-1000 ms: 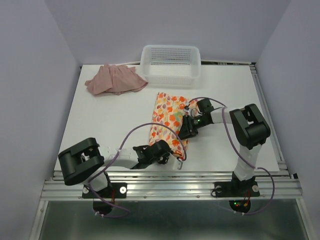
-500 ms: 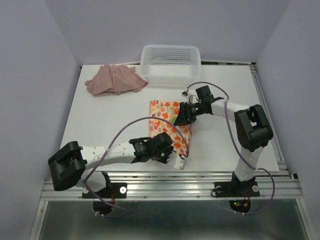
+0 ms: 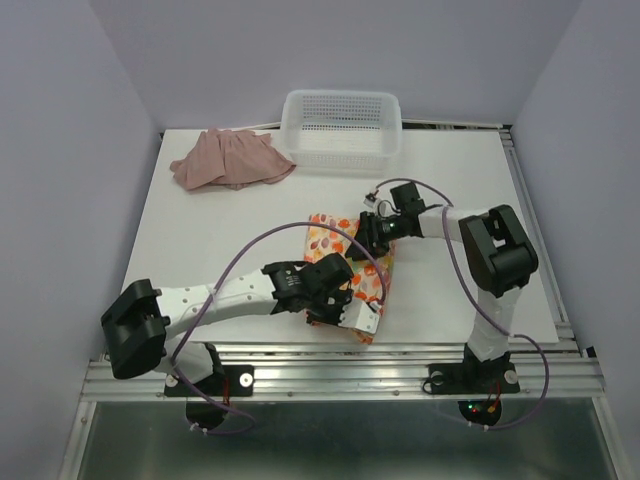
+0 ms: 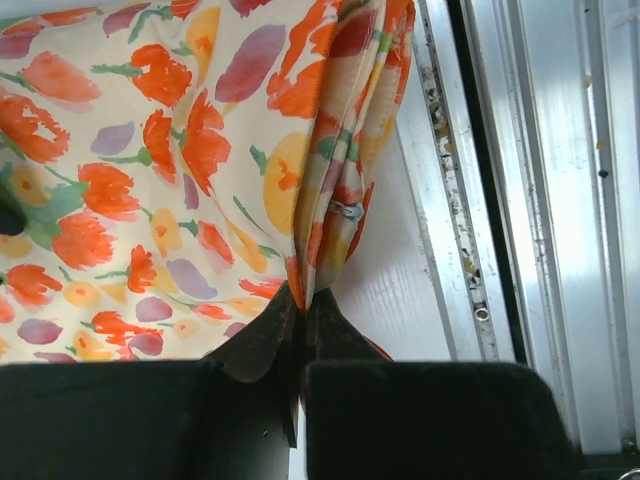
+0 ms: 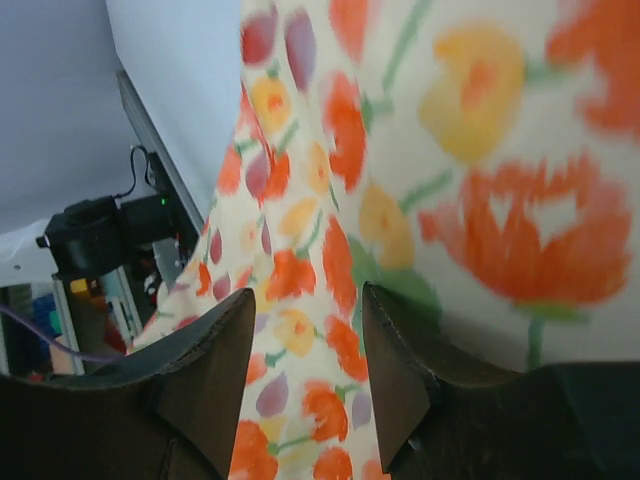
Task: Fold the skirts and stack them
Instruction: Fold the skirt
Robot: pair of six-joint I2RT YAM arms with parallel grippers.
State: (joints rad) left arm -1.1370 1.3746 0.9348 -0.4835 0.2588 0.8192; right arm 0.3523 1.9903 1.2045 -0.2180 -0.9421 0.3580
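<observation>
Printed skirt [image 3: 345,272] lay part-folded at centre of bench [image 3: 200,240], doubled edge clenched in left hand [image 4: 300,310], seemingly to carry the fold over; right hand [image 5: 307,300] stood released against the cloth; pink skirt [image 3: 232,160] lay upper left.

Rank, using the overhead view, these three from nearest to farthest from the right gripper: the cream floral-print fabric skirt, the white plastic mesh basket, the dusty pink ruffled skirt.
1. The cream floral-print skirt, directly at the right gripper, mid-table.
2. The white mesh basket, beyond it at the far edge.
3. The dusty pink skirt, far left corner.
</observation>
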